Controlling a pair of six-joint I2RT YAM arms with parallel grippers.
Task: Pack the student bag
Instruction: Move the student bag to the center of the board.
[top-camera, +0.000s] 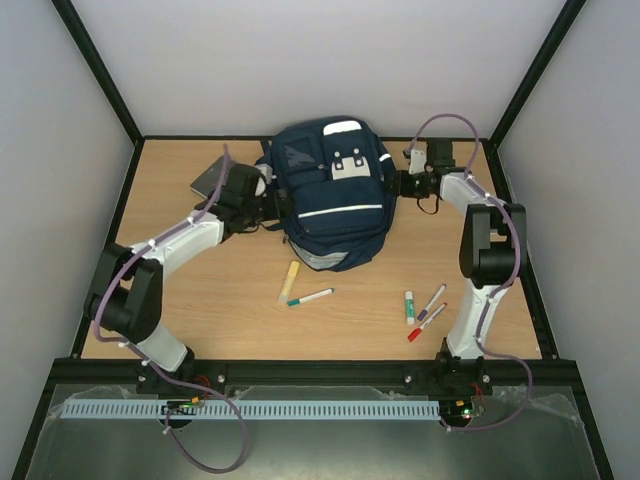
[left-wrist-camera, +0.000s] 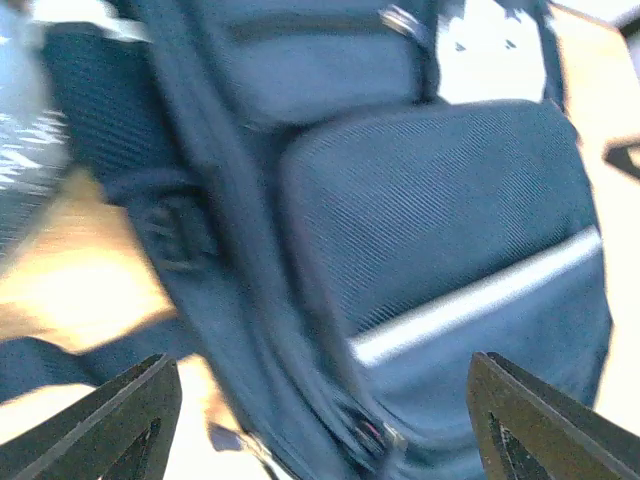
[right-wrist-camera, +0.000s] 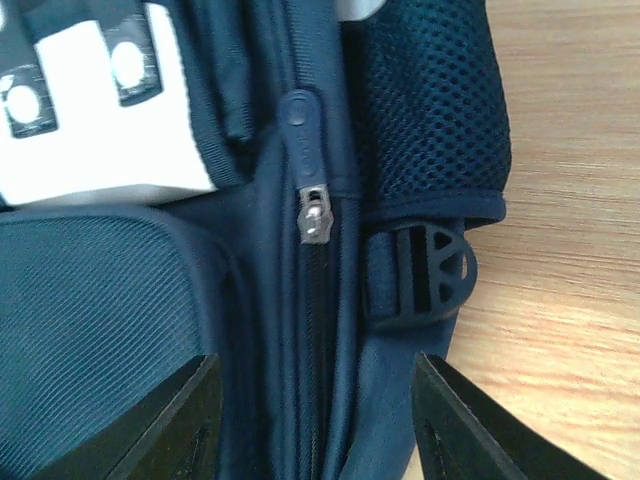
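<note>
The navy student bag lies front-up at the back middle of the table, with white stripes and a grey-white patch. My left gripper is at its left side, open. In the left wrist view the jaws stand wide over the bag's side seam and a small zipper pull, below a white stripe. My right gripper is at the bag's right side, open. In the right wrist view the jaws straddle a closed zipper line, just below its metal pull.
A grey flat book lies behind the left gripper. A yellow highlighter and a green-capped marker lie in front of the bag. A green, a purple and a red marker lie front right. A strap buckle shows beside the zipper.
</note>
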